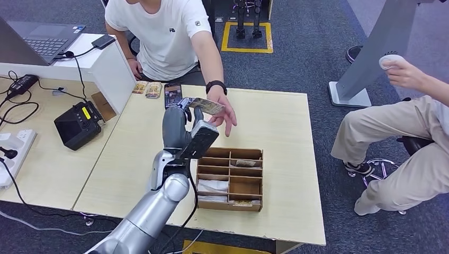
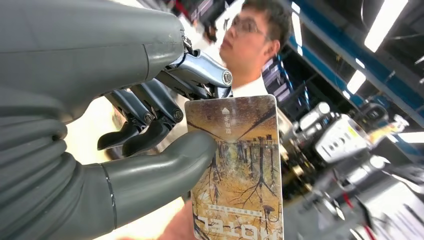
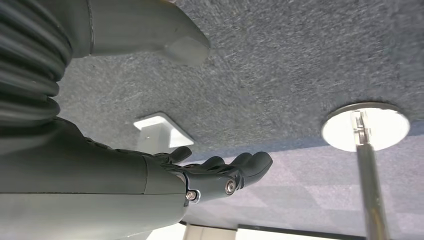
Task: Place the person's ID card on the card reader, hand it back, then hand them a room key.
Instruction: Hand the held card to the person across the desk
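My left hand (image 1: 179, 123) is raised over the middle of the table, pinching a room key card (image 1: 207, 106) between thumb and fingers. The left wrist view shows this card (image 2: 235, 170) close up, printed with brown trees and the word HOTEL, with my thumb (image 2: 165, 165) pressed on its face. The person in a white shirt reaches out a hand (image 1: 224, 115) right at the card's far end; I cannot tell whether it touches. The black card reader (image 1: 78, 125) sits on the table's left part. My right hand (image 3: 220, 172) hangs over the carpet, holding nothing, its fingers loosely extended.
A wooden compartment box (image 1: 231, 180) with cards and papers stands just right of my forearm. A phone (image 1: 172, 95) and snack packs (image 1: 147, 89) lie near the far edge. A laptop (image 1: 45, 39), cables and a power strip (image 1: 13, 151) are at the left. A second seated person (image 1: 407, 137) is at the right.
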`<state>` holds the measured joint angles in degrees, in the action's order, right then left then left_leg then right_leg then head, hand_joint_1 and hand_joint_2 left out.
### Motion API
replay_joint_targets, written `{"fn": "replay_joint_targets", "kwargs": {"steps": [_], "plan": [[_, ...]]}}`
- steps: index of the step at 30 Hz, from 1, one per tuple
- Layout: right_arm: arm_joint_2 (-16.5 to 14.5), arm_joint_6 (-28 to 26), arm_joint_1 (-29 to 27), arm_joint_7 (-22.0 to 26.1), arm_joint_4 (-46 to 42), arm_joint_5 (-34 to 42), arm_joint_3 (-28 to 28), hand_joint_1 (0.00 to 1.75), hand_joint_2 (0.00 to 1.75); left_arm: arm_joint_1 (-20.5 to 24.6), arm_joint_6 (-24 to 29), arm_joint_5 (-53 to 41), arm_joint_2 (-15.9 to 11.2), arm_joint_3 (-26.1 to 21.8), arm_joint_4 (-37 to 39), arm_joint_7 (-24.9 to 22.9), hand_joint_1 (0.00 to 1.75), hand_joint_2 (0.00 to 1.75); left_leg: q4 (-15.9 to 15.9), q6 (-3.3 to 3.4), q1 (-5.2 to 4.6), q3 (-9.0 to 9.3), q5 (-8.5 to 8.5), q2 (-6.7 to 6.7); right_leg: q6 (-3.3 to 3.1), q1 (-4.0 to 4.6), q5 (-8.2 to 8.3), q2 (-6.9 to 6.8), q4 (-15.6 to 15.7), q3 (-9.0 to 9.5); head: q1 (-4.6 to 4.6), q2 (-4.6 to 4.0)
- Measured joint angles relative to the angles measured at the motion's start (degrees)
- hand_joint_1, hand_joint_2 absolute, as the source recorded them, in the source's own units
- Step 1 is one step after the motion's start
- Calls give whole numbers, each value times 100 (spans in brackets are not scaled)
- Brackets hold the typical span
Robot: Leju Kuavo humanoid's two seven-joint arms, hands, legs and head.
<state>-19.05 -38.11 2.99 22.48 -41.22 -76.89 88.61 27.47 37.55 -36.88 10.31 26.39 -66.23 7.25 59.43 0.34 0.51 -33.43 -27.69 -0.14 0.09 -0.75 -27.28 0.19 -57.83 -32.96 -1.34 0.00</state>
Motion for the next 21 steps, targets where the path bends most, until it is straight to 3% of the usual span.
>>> {"fn": "replay_joint_targets", "kwargs": {"steps": [5, 9, 21], "plan": [[2, 2, 56, 67, 75, -188, 0, 0, 175, 526, 178, -1329, -54, -130, 676, -657, 175, 175, 0, -2, 1, 1, 2, 1, -3, 1, 2, 1, -1, 0, -1, 0], [1, 0, 87, 53, 118, -303, 0, 0, 175, 825, 200, -1988, -70, -336, 1160, -921, 175, 175, 0, -4, 2, 1, 3, 1, -4, 1, 3, 1, -2, 0, -1, 0], [1, 2, 143, 156, 203, -267, 0, 0, 175, 1079, 208, -2357, -41, -723, 1850, -965, 173, 175, 0, -4, 1, -1, 3, -3, -4, 0, 3, -1, -2, 0, 0, 0]]}}
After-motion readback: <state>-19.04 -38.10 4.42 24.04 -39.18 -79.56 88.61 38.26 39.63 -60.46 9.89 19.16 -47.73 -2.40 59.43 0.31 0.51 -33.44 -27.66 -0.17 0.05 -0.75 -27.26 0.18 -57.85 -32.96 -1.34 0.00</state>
